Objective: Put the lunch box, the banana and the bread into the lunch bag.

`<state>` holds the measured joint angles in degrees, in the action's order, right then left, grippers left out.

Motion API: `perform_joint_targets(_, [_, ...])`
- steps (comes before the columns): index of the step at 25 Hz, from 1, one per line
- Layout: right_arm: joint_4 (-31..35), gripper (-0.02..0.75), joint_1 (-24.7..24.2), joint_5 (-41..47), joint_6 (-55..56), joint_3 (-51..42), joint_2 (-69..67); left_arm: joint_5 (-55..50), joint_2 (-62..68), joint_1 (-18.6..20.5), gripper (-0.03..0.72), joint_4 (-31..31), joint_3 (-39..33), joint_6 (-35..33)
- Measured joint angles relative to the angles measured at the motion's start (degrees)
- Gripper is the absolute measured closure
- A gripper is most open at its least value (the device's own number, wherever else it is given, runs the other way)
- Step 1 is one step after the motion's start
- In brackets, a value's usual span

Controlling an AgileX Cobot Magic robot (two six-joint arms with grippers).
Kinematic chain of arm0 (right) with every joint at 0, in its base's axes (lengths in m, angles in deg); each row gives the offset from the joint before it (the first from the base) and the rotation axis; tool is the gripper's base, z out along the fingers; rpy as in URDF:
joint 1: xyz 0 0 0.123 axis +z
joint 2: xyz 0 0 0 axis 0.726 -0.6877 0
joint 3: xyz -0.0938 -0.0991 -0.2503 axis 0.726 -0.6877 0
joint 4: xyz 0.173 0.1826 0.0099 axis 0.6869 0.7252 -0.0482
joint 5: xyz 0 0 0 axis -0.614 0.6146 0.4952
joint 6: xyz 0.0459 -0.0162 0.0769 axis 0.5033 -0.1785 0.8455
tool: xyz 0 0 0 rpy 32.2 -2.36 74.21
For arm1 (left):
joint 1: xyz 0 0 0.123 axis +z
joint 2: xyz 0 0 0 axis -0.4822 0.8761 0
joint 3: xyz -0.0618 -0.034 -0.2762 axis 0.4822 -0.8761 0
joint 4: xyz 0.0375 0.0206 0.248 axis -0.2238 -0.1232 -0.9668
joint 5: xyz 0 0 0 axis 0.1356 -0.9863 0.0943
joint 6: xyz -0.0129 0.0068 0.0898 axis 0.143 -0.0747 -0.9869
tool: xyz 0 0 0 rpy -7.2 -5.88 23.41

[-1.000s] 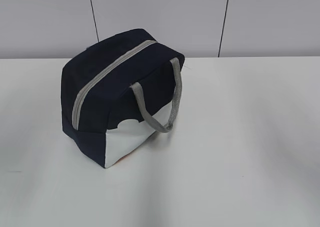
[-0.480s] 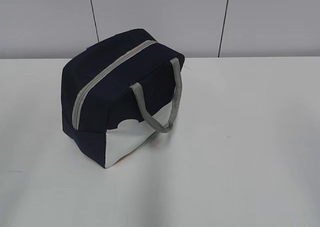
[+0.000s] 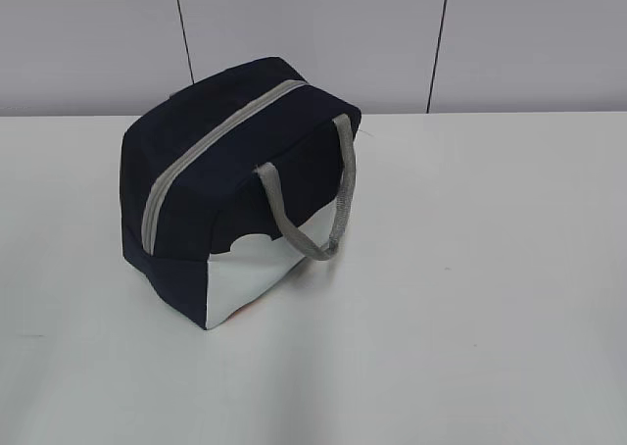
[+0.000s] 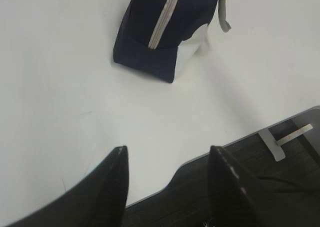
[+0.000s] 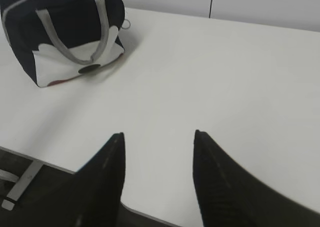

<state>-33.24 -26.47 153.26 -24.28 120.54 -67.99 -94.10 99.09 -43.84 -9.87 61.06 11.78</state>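
Observation:
The navy-blue lunch bag (image 3: 230,185) stands on the white table (image 3: 470,269), left of centre, with its grey zipper shut along the top and a grey strap handle hanging down its near side. It also shows in the left wrist view (image 4: 165,27) and the right wrist view (image 5: 60,32). The lunch box, the banana and the bread are out of view. My left gripper (image 4: 167,152) is open and empty above the table's front edge. My right gripper (image 5: 159,136) is open and empty above the table's front edge, to the right of the bag. Neither gripper shows in the exterior view.
A grey panelled wall (image 3: 392,33) stands behind the table. Below the table's front edge (image 4: 240,139) a dark floor and a metal bracket (image 4: 287,139) show in the left wrist view.

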Motion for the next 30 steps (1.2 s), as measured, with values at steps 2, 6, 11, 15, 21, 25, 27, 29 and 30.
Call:
perform_joint_targets(2, [-1.02, 0.39, 0.0, 0.12, -0.66, -1.91, 0.0, -0.04, -2.3, 0.0, 0.307, -0.36, -1.85, -0.7])
perform_joint_targets(6, [-3.06, 0.39, 0.0, 0.12, -2.1, -5.35, 0.0, 0.02, -7.81, 0.0, 0.316, -1.53, -5.99, -1.53])
perform_joint_targets(11, [-5.18, 0.391, 0.0, -2.46, -2.61, -9.13, 0.0, 2.9, -14.51, 0.0, 0.318, -2.62, -11.1, -1.73])
perform_joint_targets(15, [-5.54, 0.39, 0.0, -6.66, -2.74, -12.92, 0.0, 4.54, -14.89, 0.0, 0.318, -2.87, -14.59, -1.81])
perform_joint_targets(21, [-5.64, 0.39, 0.0, -7.28, -3.52, -15.0, 0.0, 8.93, -14.89, 0.0, 0.318, -4.15, -17.22, -1.86])
perform_joint_targets(25, [-5.11, 0.39, 0.0, -7.28, -3.56, -15.09, 0.0, 9.16, -14.89, 0.0, 0.318, -4.38, -17.36, -0.89])
perform_joint_targets(27, [-4.71, 0.39, 0.0, -7.28, -3.56, -15.09, 0.0, 9.3, -14.89, 0.0, 0.318, -4.38, -17.36, -0.24])
perform_joint_targets(29, [-4.59, 0.39, 0.0, -7.28, -3.65, -15.09, 0.0, 9.44, -14.89, 0.0, 0.321, -4.38, -17.36, -0.02])
perform_joint_targets(30, [-4.59, 0.391, 0.0, -7.28, -3.65, -15.09, 0.0, 9.43, -14.89, 0.0, 0.325, -4.38, -17.36, -0.02])
